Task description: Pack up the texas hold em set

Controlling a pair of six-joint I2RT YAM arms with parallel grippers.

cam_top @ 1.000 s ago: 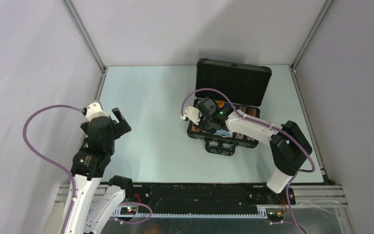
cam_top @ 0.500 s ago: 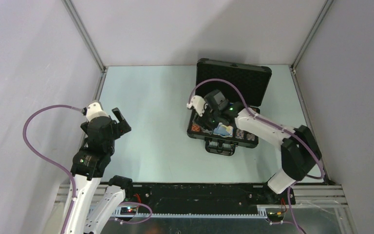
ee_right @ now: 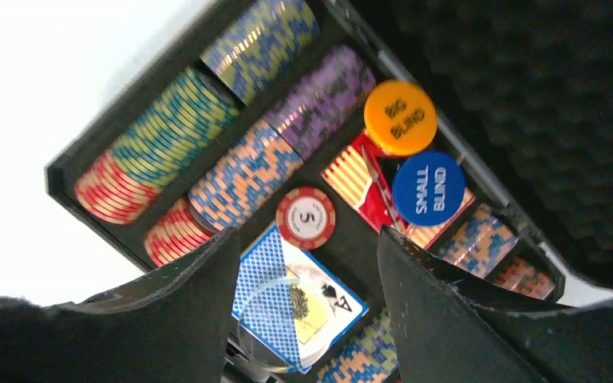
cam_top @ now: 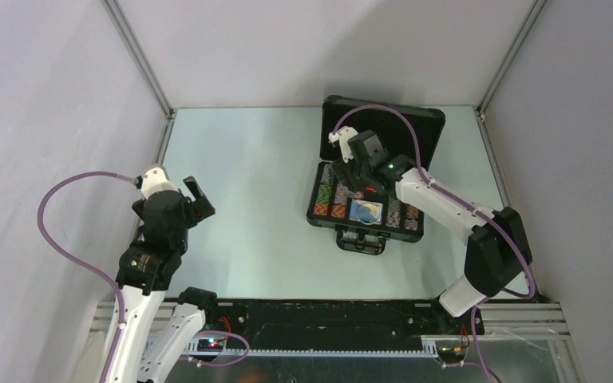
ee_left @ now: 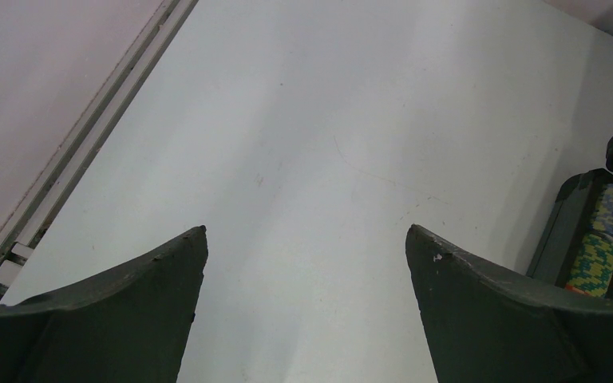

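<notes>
You are close to done, by the look of it. The case (cam_top: 317, 217) sits at the far right of the table (cam_top: 247, 175), and its tray already holds the chip rows (ee_right: 175, 136), the red-white card box (ee_right: 363, 179), a blue-backed deck (ee_right: 291, 307) and the orange (ee_right: 400, 116) and blue (ee_right: 429, 187) blind buttons. One red-white chip (ee_right: 306, 217) lies loose on a divider, not in a row. I cannot find a black triangular marker. What is left seems to be putting the loose chip in place and then shutting the foam-lined lid (cam_top: 415, 144), which stands upright at the tray's far edge. Your right gripper (ee_right: 310, 237) hangs with its jaws apart and empty. The tray is directly beneath it and the lid is just beyond. The left gripper (ee_left: 307, 239), spread wide and empty, is well apart at the near left.
</notes>
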